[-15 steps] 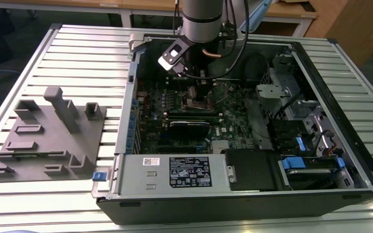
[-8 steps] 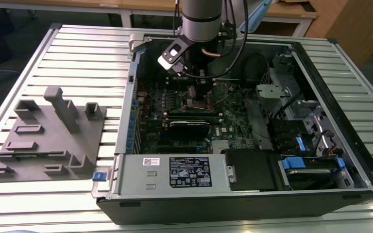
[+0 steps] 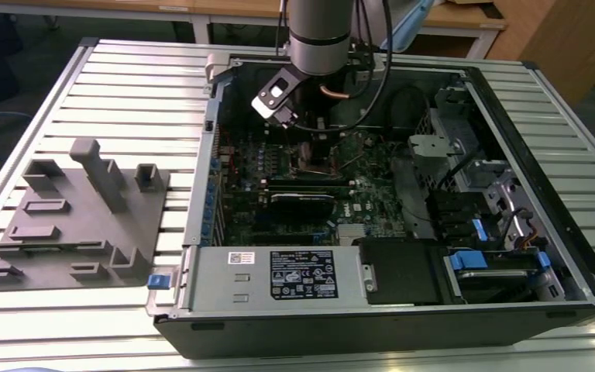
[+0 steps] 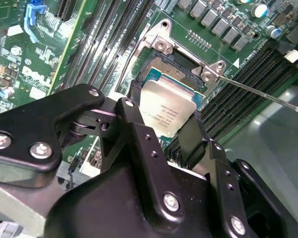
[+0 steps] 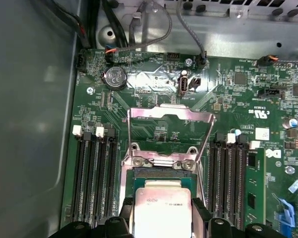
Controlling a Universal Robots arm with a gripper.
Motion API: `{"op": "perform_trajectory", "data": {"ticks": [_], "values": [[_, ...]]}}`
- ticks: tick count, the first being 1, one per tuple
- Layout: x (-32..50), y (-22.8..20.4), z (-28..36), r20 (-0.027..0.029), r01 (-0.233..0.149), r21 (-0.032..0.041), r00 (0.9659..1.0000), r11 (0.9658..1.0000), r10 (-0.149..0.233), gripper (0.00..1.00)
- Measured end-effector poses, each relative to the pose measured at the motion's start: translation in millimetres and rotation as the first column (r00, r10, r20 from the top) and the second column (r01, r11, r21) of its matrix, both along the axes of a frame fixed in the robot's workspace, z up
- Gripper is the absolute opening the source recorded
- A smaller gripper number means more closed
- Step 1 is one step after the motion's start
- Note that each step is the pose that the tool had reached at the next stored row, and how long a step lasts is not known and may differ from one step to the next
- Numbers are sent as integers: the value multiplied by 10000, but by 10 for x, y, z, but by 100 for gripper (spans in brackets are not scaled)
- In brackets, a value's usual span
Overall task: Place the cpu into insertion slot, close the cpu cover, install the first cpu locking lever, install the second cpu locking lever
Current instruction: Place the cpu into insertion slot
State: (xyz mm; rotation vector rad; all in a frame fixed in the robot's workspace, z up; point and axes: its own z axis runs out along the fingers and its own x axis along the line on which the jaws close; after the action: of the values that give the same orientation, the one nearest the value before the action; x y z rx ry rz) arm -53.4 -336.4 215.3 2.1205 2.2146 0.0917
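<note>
your hand (image 4: 164, 119) reaches down over the slatted bench (image 3: 122, 85), inside the open computer case (image 3: 380, 337) and low over its green circuit board (image 5: 238, 99). the cpu cover (image 5: 170, 114) stands swung up off the insertion slot (image 5: 161, 174), with board showing through its square window. the fingers (image 4: 192, 131) pinch the cpu (image 4: 170, 101) by two opposite edges, right over the slot; you cannot tell whether it touches.
</note>
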Motion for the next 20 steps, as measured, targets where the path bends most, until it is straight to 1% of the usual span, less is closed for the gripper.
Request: {"op": "perform_trajectory", "data": {"ticks": [1,4,9,14,20], "values": [[0,0,-14,0,1,1,10000,10000,-1,54],[0,0,-30,0,1,0,10000,10000,-1,54],[0,0,-103,1,1,2,10000,10000,-1,54],[0,0,-127,1,1,2,10000,10000,-1,54],[0,0,-190,0,1,2,10000,10000,-1,54]]}}
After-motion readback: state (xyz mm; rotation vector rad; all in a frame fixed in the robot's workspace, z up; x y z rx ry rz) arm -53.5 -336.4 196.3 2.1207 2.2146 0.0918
